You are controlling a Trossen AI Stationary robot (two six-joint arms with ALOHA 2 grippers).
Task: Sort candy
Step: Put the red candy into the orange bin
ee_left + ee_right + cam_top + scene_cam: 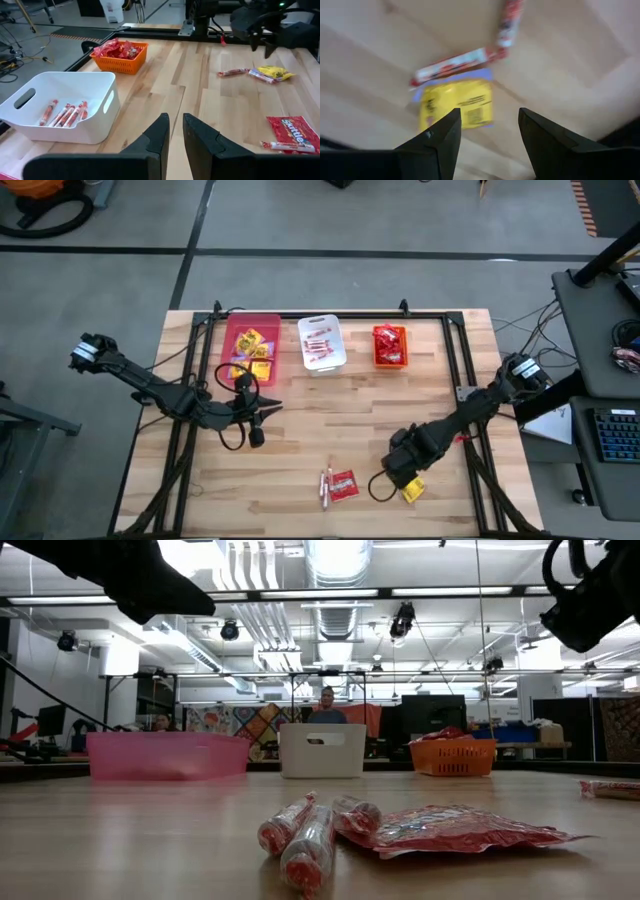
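The wooden table (300, 430) carries three bins (321, 343) and scattered loose candy (338, 485).

Beyond the wooden table (120, 830), an open workshop: white ceiling ducts (335, 560) overhead, strip lights (455, 590) beside them, grey floor (300, 215) around.

We see three bins in row along far edge of wooden table (300, 430) — pink bin (272, 330), white bin (338, 345), orange basket (400, 365). Pink bin sits just beyond left gripper (268, 412); orange basket well apart from right gripper (400, 470). Two people seated in room behind table.
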